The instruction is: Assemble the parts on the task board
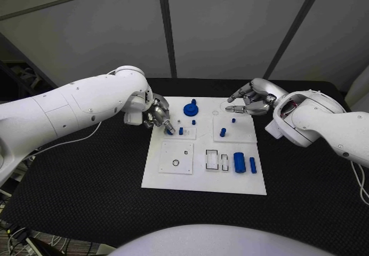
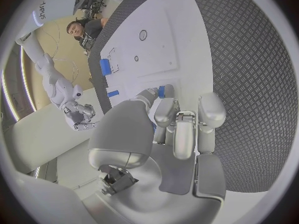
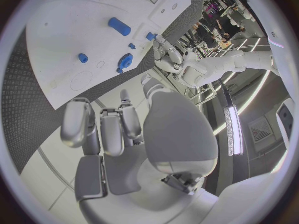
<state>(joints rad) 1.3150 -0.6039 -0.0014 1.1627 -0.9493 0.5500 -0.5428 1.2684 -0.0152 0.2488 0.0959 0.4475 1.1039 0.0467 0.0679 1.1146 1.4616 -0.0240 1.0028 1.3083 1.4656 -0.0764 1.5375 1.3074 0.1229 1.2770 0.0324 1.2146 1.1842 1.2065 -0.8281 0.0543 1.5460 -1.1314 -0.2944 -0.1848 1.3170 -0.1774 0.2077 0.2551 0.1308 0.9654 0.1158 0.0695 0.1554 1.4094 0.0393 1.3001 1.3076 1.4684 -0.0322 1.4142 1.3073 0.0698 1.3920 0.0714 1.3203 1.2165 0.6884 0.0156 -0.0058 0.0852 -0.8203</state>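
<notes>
The white task board lies mid-table. My left hand reaches over its far left corner and pinches a small blue part at its fingertips, low over a raised white plate; in the left wrist view the blue part sits between the curled fingers. My right hand hovers at the board's far right corner, fingers apart and holding nothing. A round blue knob stands at the far middle. Short blue pegs stand nearby. A thick blue cylinder and a thinner one lie at the right.
A square white plate with holes sits on the board's left half, and rectangular slots lie beside the cylinders. Black table mat surrounds the board. A white cable trails under my left arm.
</notes>
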